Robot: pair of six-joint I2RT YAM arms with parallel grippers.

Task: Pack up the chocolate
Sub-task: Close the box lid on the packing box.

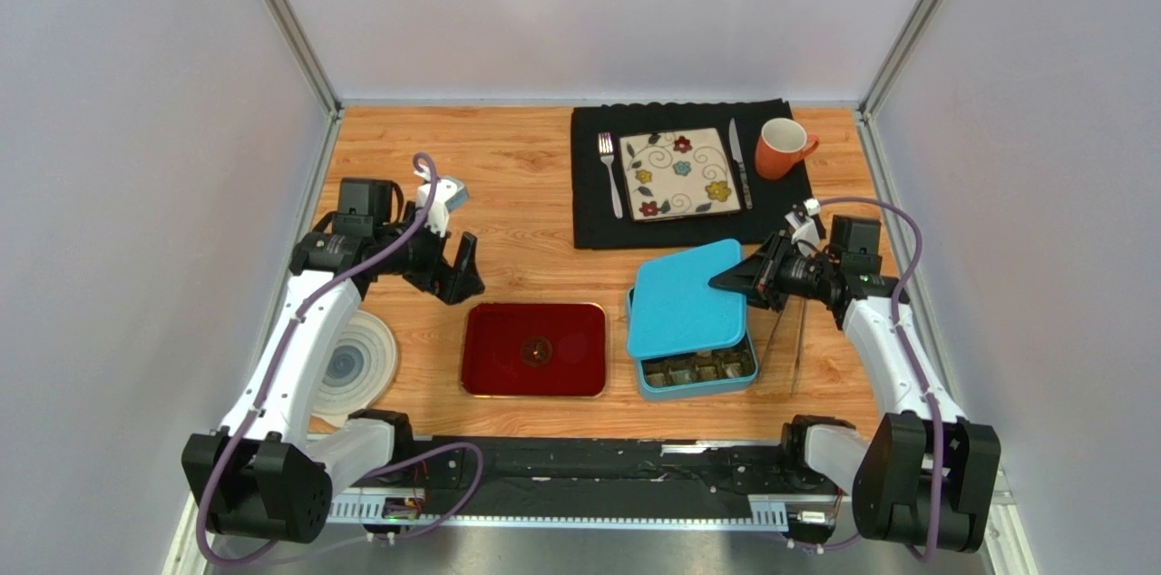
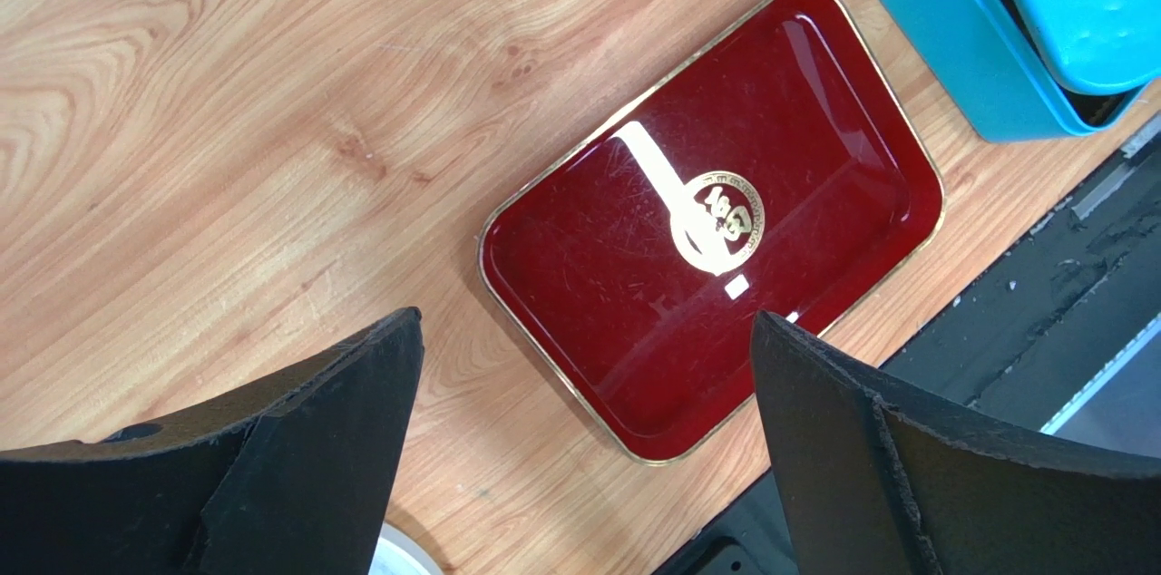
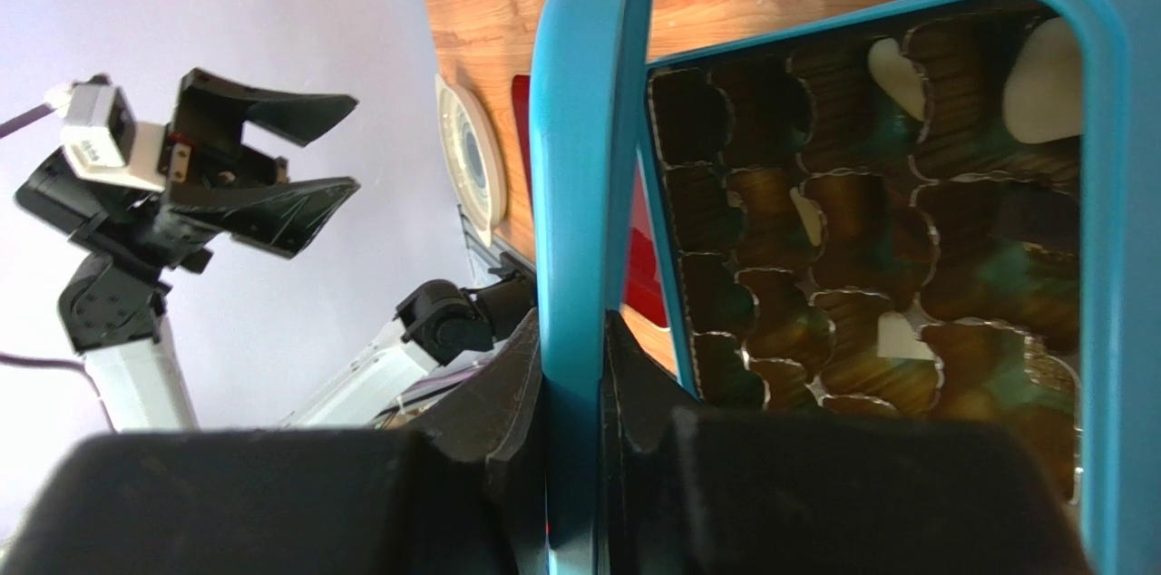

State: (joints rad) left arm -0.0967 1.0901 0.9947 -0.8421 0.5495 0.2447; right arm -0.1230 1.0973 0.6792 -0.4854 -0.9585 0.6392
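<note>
Here, chocolates [image 3: 1043, 79] clearest from right wrist — right jaws pinching lid [image 3: 586, 167], left jaws spread

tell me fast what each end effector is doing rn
left end effector: open, holding nothing
right end effector: shut on the blue lid

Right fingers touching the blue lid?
Touching. Right wrist view: both fingers of the right gripper pinch the blue lid at its edge, no gap.
</note>
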